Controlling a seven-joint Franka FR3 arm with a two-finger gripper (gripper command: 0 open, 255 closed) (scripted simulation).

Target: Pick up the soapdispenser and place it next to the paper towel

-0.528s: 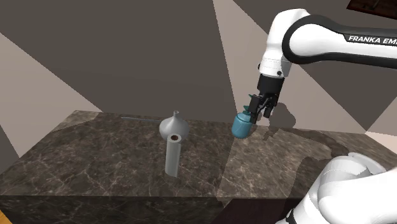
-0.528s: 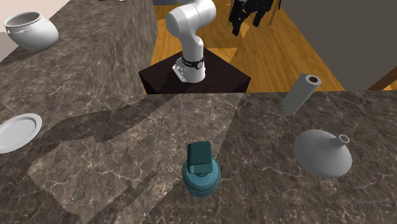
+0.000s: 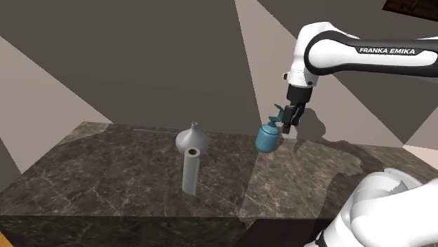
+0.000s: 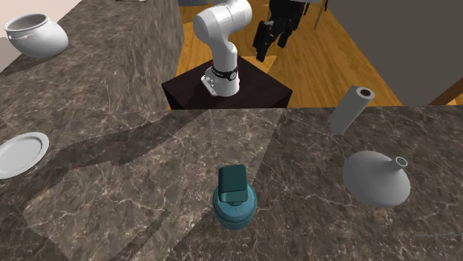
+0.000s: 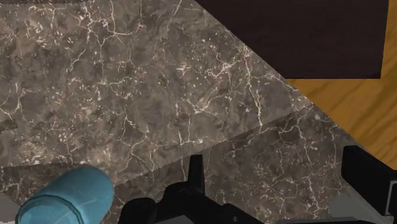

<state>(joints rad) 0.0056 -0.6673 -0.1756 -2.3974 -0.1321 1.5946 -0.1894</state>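
The soap dispenser [image 3: 267,137] is a round teal bottle with a darker pump head, standing upright on the dark marble counter [image 3: 126,175]. It also stands near the counter's front in the second exterior view [image 4: 235,200]. My gripper [image 3: 288,125] hangs just beside and above it, toward the shoulder view's right, open and holding nothing. In the wrist view the dispenser [image 5: 67,198] lies outside the fingers [image 5: 195,170], off to one side. The paper towel [image 3: 191,171] is a grey roll standing further toward the shoulder view's left, also seen as a leaning cylinder [image 4: 350,108].
A grey flat-bellied vase [image 3: 192,137] stands just behind the paper towel. A white plate [image 4: 20,153] and a white bowl [image 4: 33,35] sit far off on the second exterior view's left. The dark stand [image 4: 226,93] lies past the counter's edge, over wooden floor.
The gripper has turned and shifted a little near the dispenser; in the second exterior view it has come lower and leftward. The dispenser and paper towel have stayed put.
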